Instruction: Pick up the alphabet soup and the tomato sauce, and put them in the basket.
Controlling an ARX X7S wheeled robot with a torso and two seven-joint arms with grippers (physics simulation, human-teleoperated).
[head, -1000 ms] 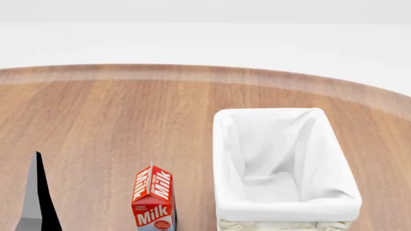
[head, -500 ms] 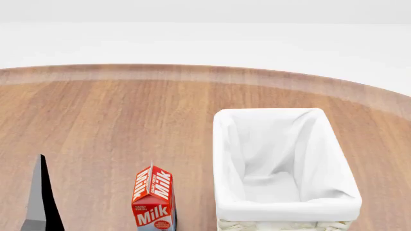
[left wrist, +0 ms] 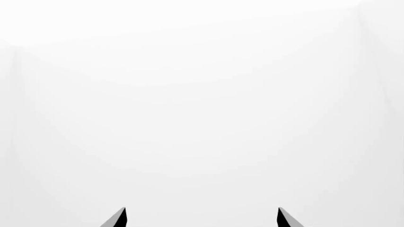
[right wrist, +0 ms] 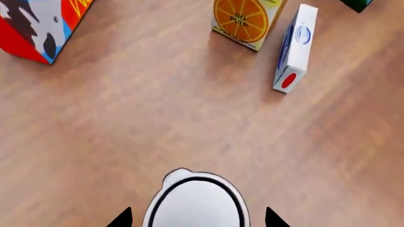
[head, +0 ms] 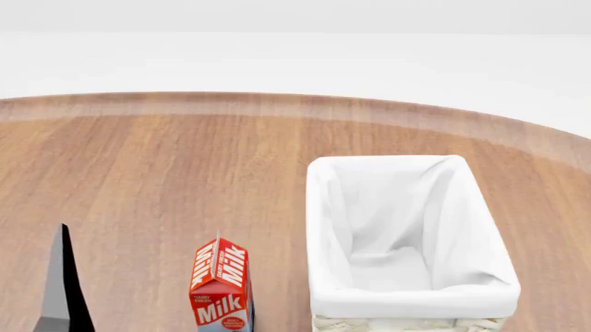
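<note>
A can with a silver-white top [right wrist: 196, 201] stands upright on the wooden table, seen from straight above in the right wrist view. Its label is hidden, so I cannot tell whether it is the alphabet soup or the tomato sauce. My right gripper [right wrist: 197, 218] is open, one fingertip on each side of the can top with a small gap to it. The cream basket [head: 411, 304] with its white cloth lining stands at the right of the head view, and nothing lies in it. My left gripper [left wrist: 200, 217] is open on nothing; one of its fingers [head: 63, 283] shows at the lower left.
A red milk carton [head: 220, 283] stands just left of the basket. Beyond the can, the right wrist view shows an orange juice carton [right wrist: 246, 21], a white and blue box [right wrist: 295, 47] lying on its side, a red, blue and white carton [right wrist: 38, 23] and a dark green corner [right wrist: 356, 4].
In the head view the left gripper's finger has sunk a little lower and drifted slightly right. The basket and milk carton have not moved.
</note>
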